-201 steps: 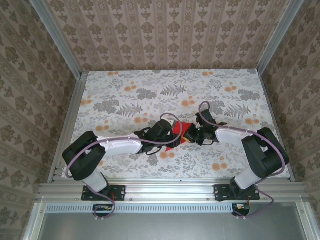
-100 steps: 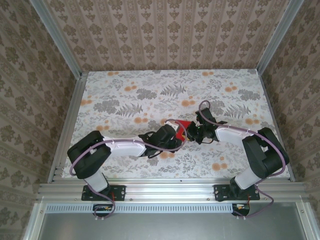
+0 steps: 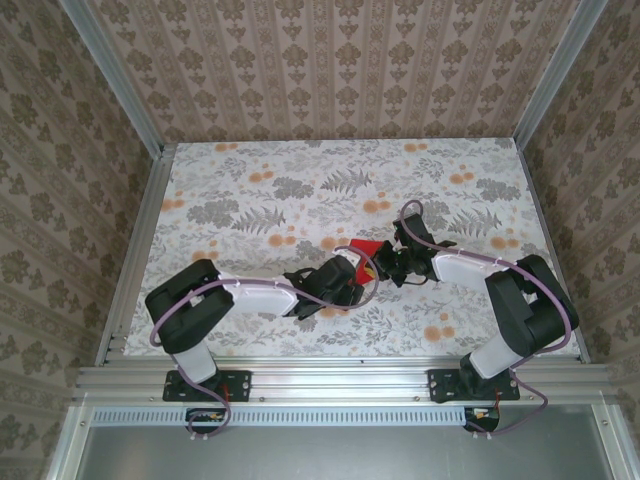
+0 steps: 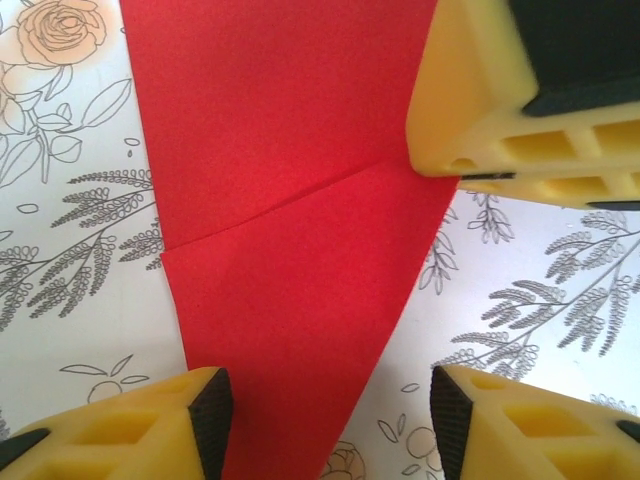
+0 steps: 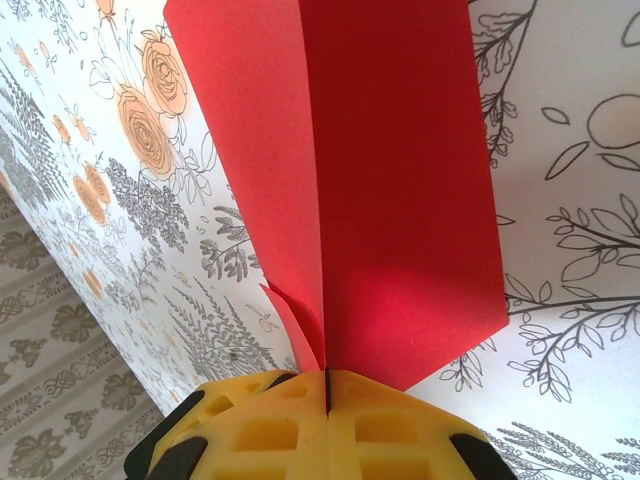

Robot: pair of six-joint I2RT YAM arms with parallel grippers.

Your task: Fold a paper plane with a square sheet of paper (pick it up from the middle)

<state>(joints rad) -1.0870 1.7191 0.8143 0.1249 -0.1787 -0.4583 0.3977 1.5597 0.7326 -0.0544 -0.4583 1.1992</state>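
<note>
The red sheet of paper (image 3: 368, 249) is folded into a narrow pointed shape with a centre crease, low over the middle of the table. My right gripper (image 5: 327, 378) is shut on that centre fold, and the two wings (image 5: 400, 180) spread away from its yellow fingers. In the top view the right gripper (image 3: 387, 264) meets the paper from the right. My left gripper (image 4: 330, 415) is open and straddles the tapering end of the paper (image 4: 290, 250). Its left pad (image 4: 212, 415) sits at the paper's edge, its right pad (image 4: 448, 410) apart from it. From above, the left gripper (image 3: 356, 272) covers part of the paper.
The right gripper's yellow finger (image 4: 500, 90) is close in front of the left gripper. The floral tabletop (image 3: 300, 190) stretches behind both arms. Aluminium rails (image 3: 140, 230) and patterned walls (image 3: 340, 70) bound the table on three sides.
My left arm has lowered towards the table, and its jaws have widened. Less of the red paper shows from above. The right arm has barely moved.
</note>
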